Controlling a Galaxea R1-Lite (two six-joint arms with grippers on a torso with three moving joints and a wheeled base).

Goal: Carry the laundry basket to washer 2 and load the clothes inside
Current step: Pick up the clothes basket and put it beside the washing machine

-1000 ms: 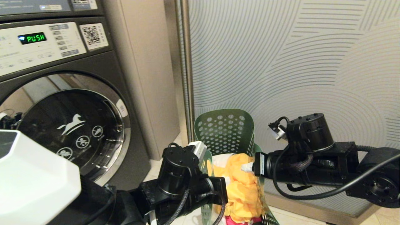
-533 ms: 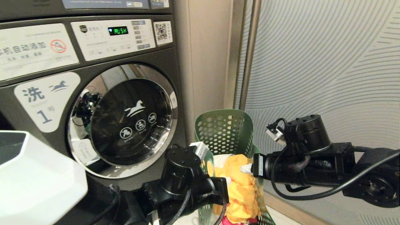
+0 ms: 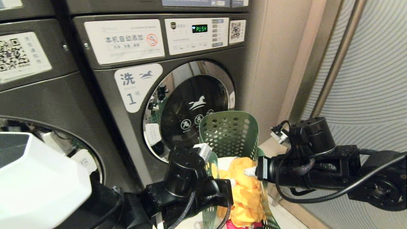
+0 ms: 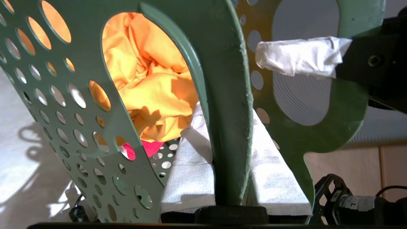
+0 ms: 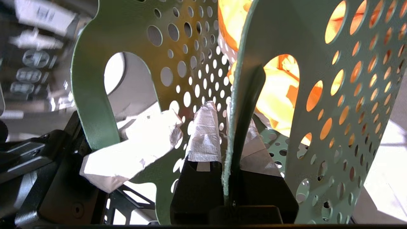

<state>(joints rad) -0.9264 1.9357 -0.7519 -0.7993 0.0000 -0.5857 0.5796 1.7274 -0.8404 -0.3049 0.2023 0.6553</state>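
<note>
Both grippers clamp narrowly on the basket (image 3: 228, 135) rim: left gripper (image 4: 224, 140) and right gripper (image 5: 229, 127) on opposite handles. Clothes (image 3: 246, 190) lie inside. The view has swung left since earlier, revealing washer 1 (image 3: 178, 95) fully.

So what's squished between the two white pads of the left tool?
The laundry basket: its green rim runs between the left tool's white fingers, shown in the left wrist view.

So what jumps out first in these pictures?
A green perforated laundry basket stuffed with a bright yellow garment hangs in front of the robot, each side wall pinched by a gripper: the left gripper and the right gripper. Behind it stands a dark grey washer marked "1", its display glowing green.
</note>
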